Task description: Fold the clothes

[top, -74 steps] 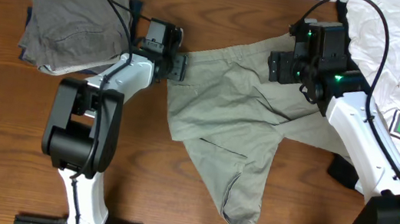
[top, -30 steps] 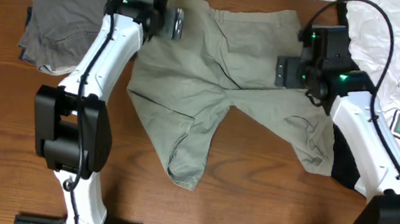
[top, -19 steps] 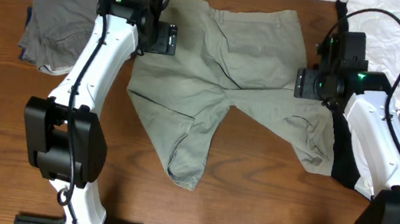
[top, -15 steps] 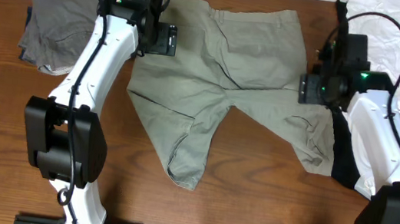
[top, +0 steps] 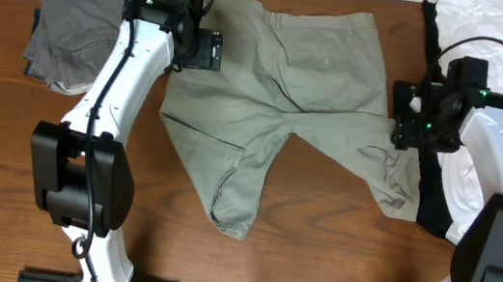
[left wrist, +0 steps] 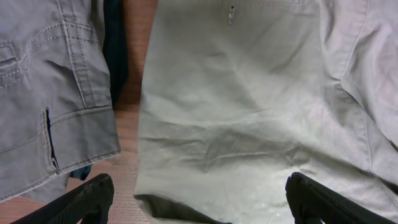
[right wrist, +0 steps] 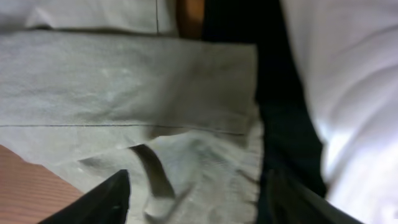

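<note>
Since half a second ago the right gripper has been drifting outward and a little toward the robot, off the waist area, while the left arm is staying put. The shorts are lying spread on the table, waistband along the far edge, both legs running toward the robot and splaying apart. The right leg is angling out toward the white shirt and a dark garment. The left gripper is hovering over the shorts' left side, fingers wide apart and holding nothing. The right gripper is hanging over the right leg's outer edge, fingers also spread, nothing between them. A grey garment is sitting just left of the shorts.

Folding probably means bringing one leg over the other along the waist-to-crotch line. That line is running toward the robot, between the arms. Each gripper is nearer its own side, and the right one is already sitting right at the splayed leg.
</note>
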`<state>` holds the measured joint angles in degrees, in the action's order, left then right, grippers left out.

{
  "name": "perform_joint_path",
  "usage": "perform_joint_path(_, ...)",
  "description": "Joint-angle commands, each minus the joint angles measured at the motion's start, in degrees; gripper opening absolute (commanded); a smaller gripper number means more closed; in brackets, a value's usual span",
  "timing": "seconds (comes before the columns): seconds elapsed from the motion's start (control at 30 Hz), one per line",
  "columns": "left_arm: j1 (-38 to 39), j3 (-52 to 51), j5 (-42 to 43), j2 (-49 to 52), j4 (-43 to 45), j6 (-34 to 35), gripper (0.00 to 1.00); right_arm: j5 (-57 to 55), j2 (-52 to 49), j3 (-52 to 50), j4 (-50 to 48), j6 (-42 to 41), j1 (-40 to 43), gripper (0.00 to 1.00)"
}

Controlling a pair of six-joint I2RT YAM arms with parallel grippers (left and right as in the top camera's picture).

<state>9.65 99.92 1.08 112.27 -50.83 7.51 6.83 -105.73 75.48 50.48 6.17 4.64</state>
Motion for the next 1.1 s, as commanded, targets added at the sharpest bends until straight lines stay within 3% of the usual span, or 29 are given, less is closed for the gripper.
perform_joint_path(0.0,0.0,-0.37,-0.28,-0.72,-0.28,0.31,0.89,2.43,-1.49,0.42,0.33,-5.6,0.22,0.65)
perform_joint_path(0.13,0.0,-0.37,-0.28,-0.72,-0.52,0.31,0.9,2.43,-1.53,0.42,-0.61,-8.96,0.22,0.64)
perform_joint_path(0.5,0.02,-0.37,-0.28,-0.72,-0.83,0.76,0.9,1.99,-3.91,-1.14,-8.83,-8.7,0.85,0.68)
perform_joint_path(0.77,0.02,-0.37,-0.28,-0.72,-0.76,2.69,0.9,2.08,-6.16,-2.8,-13.62,-8.74,0.96,0.61)
perform_joint_path(0.87,0.02,-0.37,-0.28,-0.72,-0.76,2.69,0.9,2.49,-6.64,-3.17,-15.17,-8.96,0.96,0.51)
perform_joint_path(0.97,0.0,-0.37,-0.31,-0.72,-0.74,2.67,0.9,2.64,-6.25,-3.15,-15.87,-9.84,0.96,0.22)
perform_joint_path(1.07,0.0,-0.37,-0.31,-0.72,-0.7,2.67,0.9,2.71,-4.76,-3.02,-15.8,-10.88,0.96,0.13)
